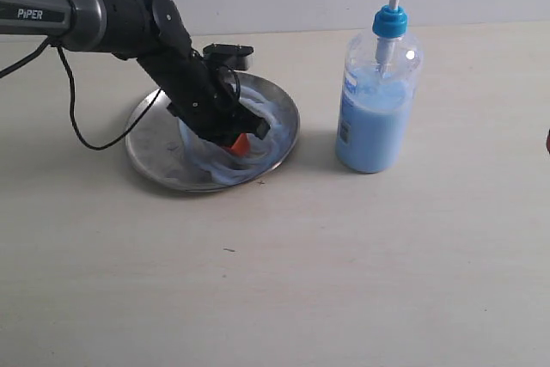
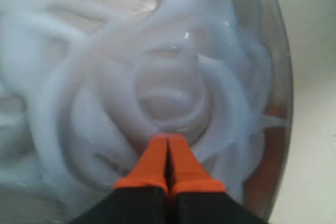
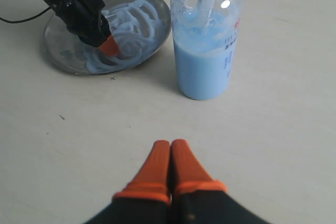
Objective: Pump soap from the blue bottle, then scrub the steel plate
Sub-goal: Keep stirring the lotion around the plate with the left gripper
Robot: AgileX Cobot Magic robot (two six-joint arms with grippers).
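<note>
The steel plate lies at the left of the table, smeared with swirls of pale blue soap. My left gripper is shut, with its orange tips down in the soap on the plate's right half. In the left wrist view the shut left gripper touches the swirled soap, and the steel plate's rim curves past. The blue bottle stands upright to the right of the plate. My right gripper is shut and empty over bare table, short of the blue bottle and the steel plate.
A black cable hangs from the left arm and runs over the table and the plate's left rim. A small dark red thing shows at the right edge of the exterior view. Pale table surface stretches in front.
</note>
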